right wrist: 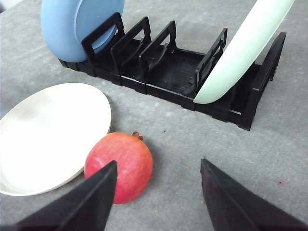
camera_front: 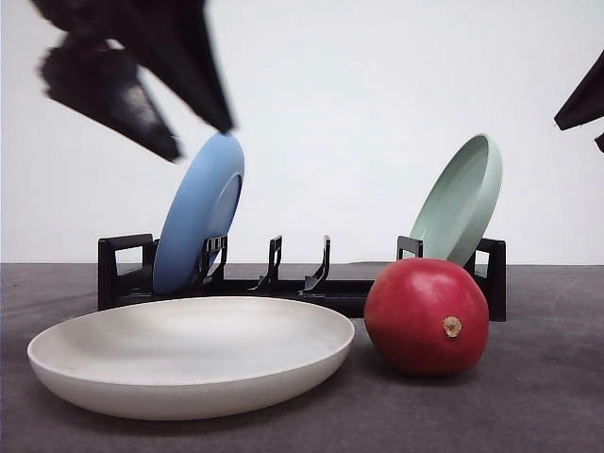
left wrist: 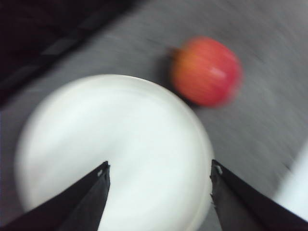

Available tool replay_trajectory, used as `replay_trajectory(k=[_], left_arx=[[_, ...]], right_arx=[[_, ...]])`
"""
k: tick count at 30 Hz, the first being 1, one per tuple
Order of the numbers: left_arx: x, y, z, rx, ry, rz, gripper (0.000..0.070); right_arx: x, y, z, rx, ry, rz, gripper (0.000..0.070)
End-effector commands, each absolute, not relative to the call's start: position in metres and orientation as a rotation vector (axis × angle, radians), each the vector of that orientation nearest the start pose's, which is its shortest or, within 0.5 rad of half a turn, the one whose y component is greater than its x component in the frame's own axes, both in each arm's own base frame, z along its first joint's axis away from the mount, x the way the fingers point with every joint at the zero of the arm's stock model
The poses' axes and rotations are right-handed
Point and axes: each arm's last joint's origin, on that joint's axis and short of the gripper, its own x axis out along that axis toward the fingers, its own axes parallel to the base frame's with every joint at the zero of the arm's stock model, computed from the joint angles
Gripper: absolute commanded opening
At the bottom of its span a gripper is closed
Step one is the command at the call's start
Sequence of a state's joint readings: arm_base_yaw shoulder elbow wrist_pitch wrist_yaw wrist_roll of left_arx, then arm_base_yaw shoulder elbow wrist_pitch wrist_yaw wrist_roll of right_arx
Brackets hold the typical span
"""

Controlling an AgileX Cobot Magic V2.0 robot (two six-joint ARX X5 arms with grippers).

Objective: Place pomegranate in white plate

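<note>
The red pomegranate (camera_front: 427, 317) lies on the grey table just right of the white plate (camera_front: 189, 354), almost touching its rim. High at the upper left my left gripper (camera_front: 142, 80) hangs blurred; its wrist view looks down on the empty white plate (left wrist: 115, 149) with the pomegranate (left wrist: 206, 71) beyond, and the left gripper (left wrist: 160, 185) stands open. My right gripper (right wrist: 159, 192) is open above the table, the pomegranate (right wrist: 120, 166) near one finger, beside the white plate (right wrist: 48, 134). A dark bit of the right arm (camera_front: 585, 99) shows at the right edge.
A black dish rack (camera_front: 311, 283) stands behind the plate and fruit, with a blue plate (camera_front: 198, 212) upright at its left end and a pale green plate (camera_front: 460, 200) leaning at its right end. The same rack (right wrist: 168, 72) appears in the right wrist view.
</note>
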State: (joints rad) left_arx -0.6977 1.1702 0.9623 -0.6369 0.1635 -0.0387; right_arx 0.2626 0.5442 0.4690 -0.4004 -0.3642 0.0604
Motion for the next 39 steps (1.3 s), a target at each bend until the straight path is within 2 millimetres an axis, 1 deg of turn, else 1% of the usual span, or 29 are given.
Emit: replay_trajectory(k=[1,5,8,10,11,14,15,19,23,27,31,36,37,39], left_arx=[[0.184,-0.141,0.289,0.133,0.841,-0.726,0.0394],[0.193,-0.104,0.296,0.04,0.803,-0.575,0.0393],[0.193,-0.079,0.302,-0.014,0.755,-0.476,0.0393],[0.191,-0.066,0.304,-0.037,0.71,-0.429,0.0393],[0.188,-0.061,0.303,-0.048,0.678,-0.409,0.0393],[0.18,-0.048,0.298,-0.075,0.596,-0.364,0.0391],[0.177,-0.045,0.295,-0.08,0.578,-0.352,0.0391],[0.167,-0.037,0.285,-0.088,0.561,-0.323,0.039],[0.163,-0.036,0.285,-0.09,0.556,-0.323,0.039],[0.163,-0.036,0.285,-0.114,0.554,-0.317,0.0389],[0.163,-0.036,0.285,-0.116,0.554,-0.317,0.0389],[0.163,-0.036,0.285,-0.115,0.554,-0.317,0.0389],[0.163,-0.036,0.285,-0.115,0.554,-0.317,0.0389],[0.163,-0.036,0.285,-0.115,0.554,-0.317,0.0389]], right_arx=[[0.121,0.044,0.244,0.091,0.482,0.606,0.0347],[0.121,0.044,0.244,0.092,0.484,0.606,0.0348],[0.121,0.044,0.244,0.099,0.487,0.605,0.0348],[0.12,0.044,0.244,0.106,0.49,0.605,0.0351],[0.12,0.044,0.244,0.112,0.492,0.606,0.036],[0.12,0.045,0.244,0.129,0.5,0.636,0.0433],[0.12,0.045,0.244,0.143,0.505,0.644,0.0441],[0.119,0.048,0.246,0.214,0.537,0.657,0.0441],[0.121,0.056,0.256,0.252,0.595,0.655,0.0441],[0.13,0.068,0.264,0.299,0.686,0.598,0.0441],[0.144,0.088,0.266,0.322,0.807,0.571,0.0441],[0.163,0.117,0.259,0.241,0.902,0.52,0.045],[0.166,0.121,0.257,0.223,0.913,0.509,0.046],[0.173,0.132,0.253,0.184,0.936,0.485,0.0522]])
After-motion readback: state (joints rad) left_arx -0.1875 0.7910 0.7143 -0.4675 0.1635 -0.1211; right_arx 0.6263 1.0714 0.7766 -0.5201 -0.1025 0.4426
